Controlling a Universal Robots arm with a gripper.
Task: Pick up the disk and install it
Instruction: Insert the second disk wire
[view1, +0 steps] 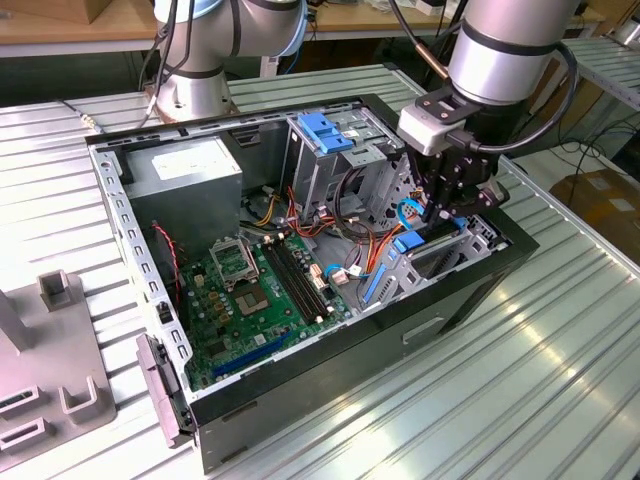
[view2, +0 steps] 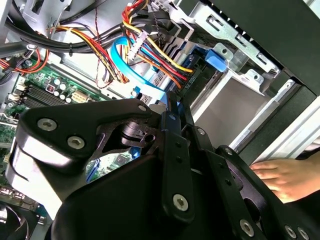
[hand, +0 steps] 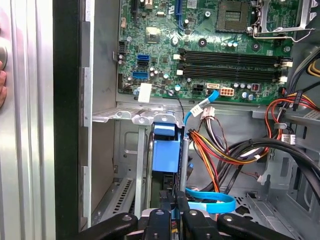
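Observation:
The disk (hand: 166, 152) stands on edge in the first wrist view. Its blue carrier frame faces the camera and a thin grey metal edge shows beside it. It hangs low inside the drive bay beside the case wall. My gripper (hand: 173, 220) is shut on the disk's near end, one black finger on each side. In the exterior view the gripper (view1: 441, 213) reaches down into the open computer case (view1: 470, 285) at the exterior view's right, with the disk's blue frame (view1: 410, 243) just below it. In the second wrist view the fingers (view2: 176, 150) close on a dark edge.
Bundles of coloured power wires (hand: 220, 150) and a blue flat cable (hand: 212, 202) lie close beside the bay. The motherboard (view1: 265, 290) covers part of the case floor. A metal drive cage with a blue clip (view1: 325, 130) and a grey power supply (view1: 185, 180) stand at the back. A person's hand (view2: 282, 177) rests outside the case.

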